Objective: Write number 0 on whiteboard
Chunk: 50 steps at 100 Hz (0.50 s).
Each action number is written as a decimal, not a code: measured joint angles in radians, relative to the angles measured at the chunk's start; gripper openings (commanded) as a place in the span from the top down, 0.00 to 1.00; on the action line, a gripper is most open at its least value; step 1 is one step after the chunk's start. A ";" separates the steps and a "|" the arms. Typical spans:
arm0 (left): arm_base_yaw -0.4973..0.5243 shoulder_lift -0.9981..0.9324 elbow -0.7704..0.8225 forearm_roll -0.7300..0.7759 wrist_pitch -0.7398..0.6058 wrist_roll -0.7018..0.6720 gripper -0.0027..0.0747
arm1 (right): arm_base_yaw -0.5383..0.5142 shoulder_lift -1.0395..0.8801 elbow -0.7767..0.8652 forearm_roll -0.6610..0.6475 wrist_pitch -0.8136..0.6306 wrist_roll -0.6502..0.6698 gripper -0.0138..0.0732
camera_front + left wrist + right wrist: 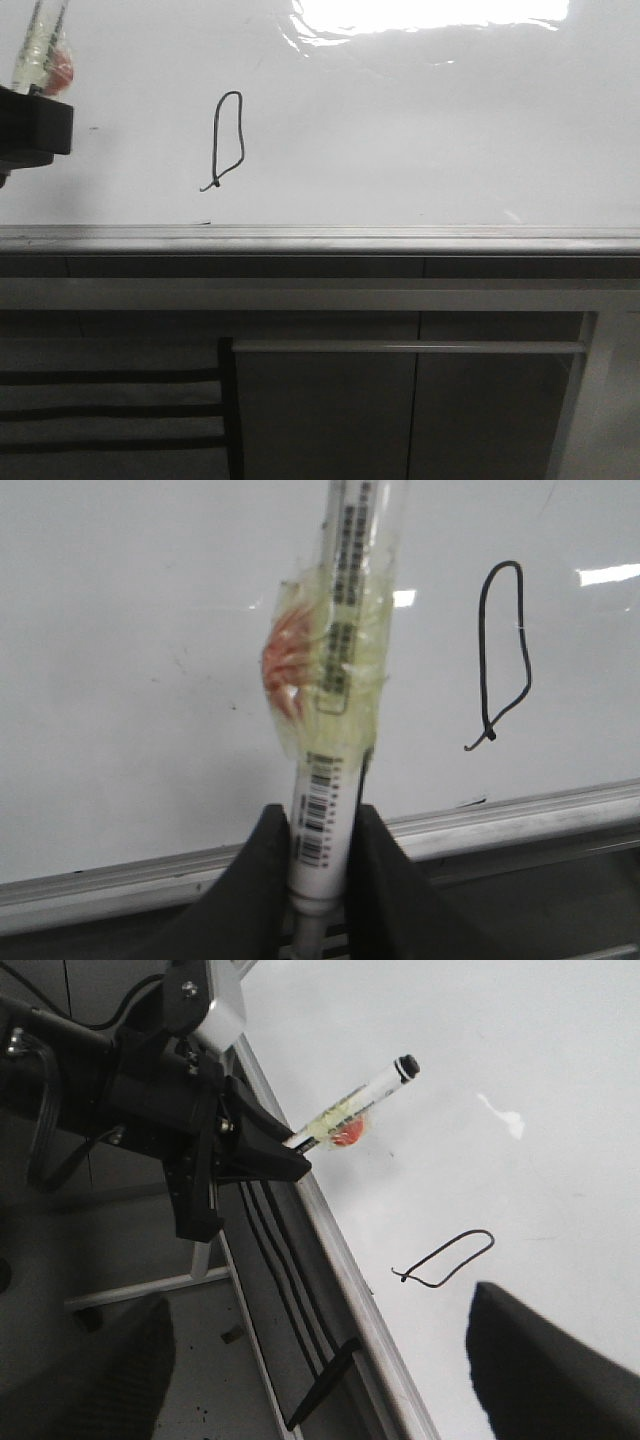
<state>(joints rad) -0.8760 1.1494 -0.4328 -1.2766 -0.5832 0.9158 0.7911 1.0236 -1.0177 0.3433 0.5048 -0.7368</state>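
The whiteboard (420, 130) fills the upper front view, glossy white. The number 0 (228, 140) is drawn on it at left of centre, a thin dark tall loop with a small knotted tail at its lower end. My left gripper (322, 820) is shut on a white marker (335, 660) wrapped in yellowish tape with a red patch. The marker points at the board to the left of the number 0 (505, 655), and its tip is out of view there. My right gripper (315, 1300) is open and holds nothing, held back away from the board.
A grey metal rail (320, 240) runs along the board's lower edge. Grey cabinet doors (330, 400) and a dark slatted frame (110, 410) stand below it. Bright glare (430, 15) sits at the board's top. A white smear (500, 1115) marks the board.
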 measured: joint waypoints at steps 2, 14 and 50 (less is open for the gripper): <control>0.012 0.005 -0.007 0.000 0.014 -0.002 0.99 | 0.000 0.000 0.000 0.000 0.002 0.000 0.25; 0.112 0.050 -0.050 0.002 0.131 -0.013 0.99 | 0.000 0.000 0.000 -0.002 0.004 0.000 0.25; 0.390 0.130 -0.159 0.049 0.472 -0.036 0.99 | 0.000 0.000 0.000 -0.004 0.004 0.000 0.25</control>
<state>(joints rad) -0.4862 1.2790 -0.5918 -1.2279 -0.1110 0.8799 0.7911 1.0236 -1.0177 0.3397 0.5084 -0.7368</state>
